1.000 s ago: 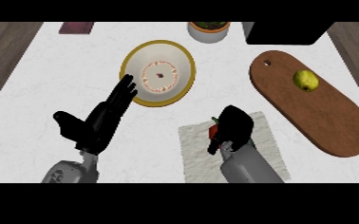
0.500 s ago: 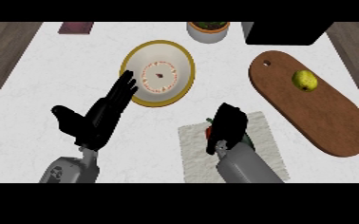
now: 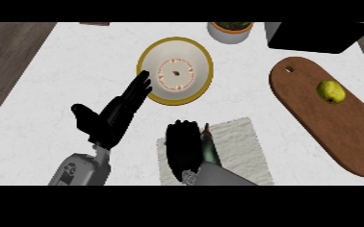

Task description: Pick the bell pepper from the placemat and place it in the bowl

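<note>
My right hand [image 3: 186, 144] is over the placemat [image 3: 241, 144], fingers curled down around the pepper [image 3: 207, 133], which is mostly hidden; only a sliver shows at the hand's right side, still on the mat. My left hand [image 3: 113, 118] rests open, fingers straight, tips at the bowl's [image 3: 175, 70] lower left rim. Bare bench [image 3: 78, 67] lies between mat and bowl. A board [image 3: 313, 120] with a lemon [image 3: 330, 91] lies right.
</note>
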Motion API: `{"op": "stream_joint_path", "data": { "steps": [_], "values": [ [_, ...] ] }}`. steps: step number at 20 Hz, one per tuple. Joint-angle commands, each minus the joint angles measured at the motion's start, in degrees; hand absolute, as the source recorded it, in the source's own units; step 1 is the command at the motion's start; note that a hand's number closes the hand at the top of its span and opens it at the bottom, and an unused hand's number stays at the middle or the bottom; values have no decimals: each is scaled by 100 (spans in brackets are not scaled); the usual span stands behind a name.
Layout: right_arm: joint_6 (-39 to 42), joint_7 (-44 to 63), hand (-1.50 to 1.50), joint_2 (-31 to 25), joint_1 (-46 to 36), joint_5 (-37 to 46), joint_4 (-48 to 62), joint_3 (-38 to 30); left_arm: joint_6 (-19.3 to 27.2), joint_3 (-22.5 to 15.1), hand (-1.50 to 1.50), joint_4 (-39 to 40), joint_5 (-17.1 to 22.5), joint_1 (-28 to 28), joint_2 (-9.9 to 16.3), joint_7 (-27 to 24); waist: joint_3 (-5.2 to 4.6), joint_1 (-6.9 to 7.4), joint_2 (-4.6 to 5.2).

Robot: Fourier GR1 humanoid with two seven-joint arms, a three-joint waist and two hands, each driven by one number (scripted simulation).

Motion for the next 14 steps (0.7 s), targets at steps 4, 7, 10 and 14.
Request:
{"op": "stream_joint_path", "data": {
  "steps": [4, 7, 10, 14],
  "values": [
    [-392, 980, 150, 79, -878, -750, -1053, 1106, -93, 192, 0, 174, 78, 30, 51, -58, 17, -150, -45],
    [-292, 1379, 150, 79, -1442, -703, -1710, 908, -73, 160, 0, 269, 11, 39, -1, -120, 12, -243, -82],
    [-294, 1867, 150, 78, -1880, -427, -1983, 783, -139, 297, 0, 182, 115, -29, 144, 54, 9, -273, -126],
    [-188, 2231, 150, 77, -2427, -389, -2166, 677, -26, 140, 0, 48, 1, 182, -20, -39, 9, -304, -137]
  ]
}}
